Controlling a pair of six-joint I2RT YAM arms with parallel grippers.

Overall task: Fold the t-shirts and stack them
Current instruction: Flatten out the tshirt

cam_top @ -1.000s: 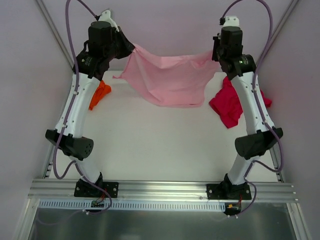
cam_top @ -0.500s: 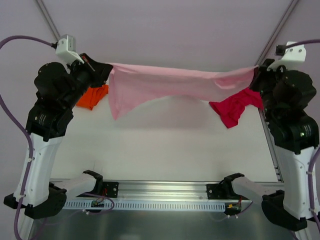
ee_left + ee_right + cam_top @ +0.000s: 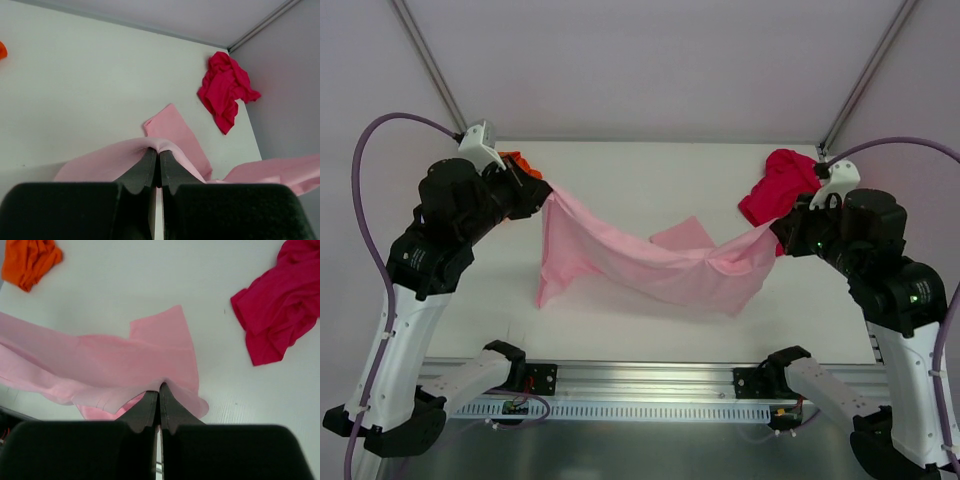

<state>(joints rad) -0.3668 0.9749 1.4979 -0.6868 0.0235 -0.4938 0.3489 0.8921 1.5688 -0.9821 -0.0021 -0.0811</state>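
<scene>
The light pink t-shirt (image 3: 650,265) hangs slack between both arms, its middle sagging to the table. My left gripper (image 3: 542,192) is shut on its left end, and the wrist view shows the cloth (image 3: 125,157) pinched at the left gripper's (image 3: 158,151) tips. My right gripper (image 3: 775,228) is shut on the right end, the pink cloth (image 3: 120,365) draped ahead of the right gripper's (image 3: 159,386) tips. The crimson red t-shirt (image 3: 775,190) lies crumpled at the back right. The bright orange t-shirt (image 3: 518,162) peeks out behind my left gripper, mostly hidden.
The white table (image 3: 650,185) has purple-grey walls on three sides with metal posts in the back corners. An aluminium rail (image 3: 650,375) carrying both arm bases runs along the near edge.
Both arms have come down and nearer together with the pink t-shirt. It was stretched taut high up half a second ago and now sags onto the table.
</scene>
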